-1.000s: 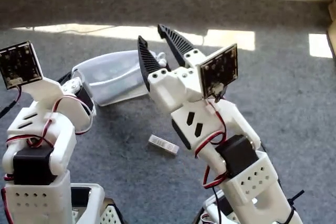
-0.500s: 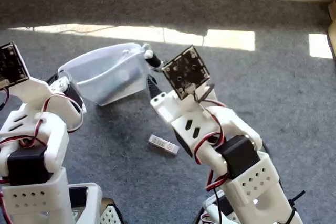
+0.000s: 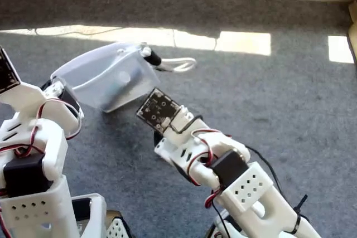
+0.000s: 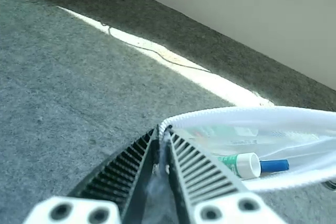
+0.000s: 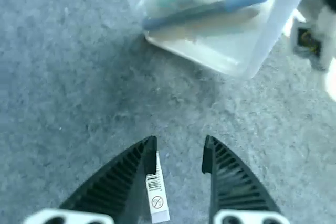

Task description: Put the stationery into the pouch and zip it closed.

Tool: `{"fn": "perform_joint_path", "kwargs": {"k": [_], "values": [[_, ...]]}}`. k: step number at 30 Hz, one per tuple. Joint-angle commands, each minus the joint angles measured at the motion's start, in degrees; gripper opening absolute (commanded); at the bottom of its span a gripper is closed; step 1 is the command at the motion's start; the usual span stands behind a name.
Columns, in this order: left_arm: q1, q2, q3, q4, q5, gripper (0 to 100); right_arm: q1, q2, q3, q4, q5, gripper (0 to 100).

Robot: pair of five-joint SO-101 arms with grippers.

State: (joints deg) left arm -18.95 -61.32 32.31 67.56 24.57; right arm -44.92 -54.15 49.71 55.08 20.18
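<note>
A translucent pouch (image 3: pixel 109 79) hangs tilted above the grey carpet, and my left gripper (image 4: pixel 163 132) is shut on the end of its white zipper rim (image 4: pixel 247 114). Through the pouch's mouth I see a glue stick with a white cap (image 4: pixel 245 164) and a blue pen (image 4: pixel 274 165). My right gripper (image 5: pixel 179 142) is open and low over the carpet. A small white eraser (image 5: pixel 156 196) lies between its fingers, close against one of them. From the right wrist the pouch (image 5: pixel 231 30) lies just beyond the fingertips, with the blue pen (image 5: pixel 210 8) inside. In the high view the right arm (image 3: pixel 195 149) covers the eraser.
A black zip pull (image 3: pixel 150 57) with a white cord loop (image 3: pixel 179 65) sticks out of the pouch's far end. Grey carpet (image 3: pixel 290 98) stretches open to the right. A sunlit strip and a wall run along the back.
My right arm has swung down from beside the pouch to low over the eraser, with its fingers still open. The left arm has drawn the pouch to the left and a little upward.
</note>
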Motion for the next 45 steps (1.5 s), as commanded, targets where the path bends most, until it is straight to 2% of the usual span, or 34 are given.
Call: {"fn": "perform_joint_path", "kwargs": {"k": [1, 9, 26, 43, 45], "values": [[-2.0, -0.9, -0.2, -0.1, 0.6, 1, -2.0, -0.7, 1.0, -0.1, 2.2, 14.2], [-2.0, -0.9, -0.1, 0.2, 0.6, 1, -2.1, 14.4, 1.5, -0.3, 2.3, 14.6], [-2.0, -0.9, 0.0, 0.3, 0.4, 1, -3.9, 37.5, -10.8, -1.3, 2.1, 14.6], [-2.0, -0.9, 0.0, 0.4, 0.4, 1, -1.1, 48.7, -14.6, -1.3, 2.5, 14.6], [-2.0, -0.9, 0.0, 0.4, 0.4, 1, -1.1, 50.0, -14.5, -1.3, 4.2, 14.6]]}}
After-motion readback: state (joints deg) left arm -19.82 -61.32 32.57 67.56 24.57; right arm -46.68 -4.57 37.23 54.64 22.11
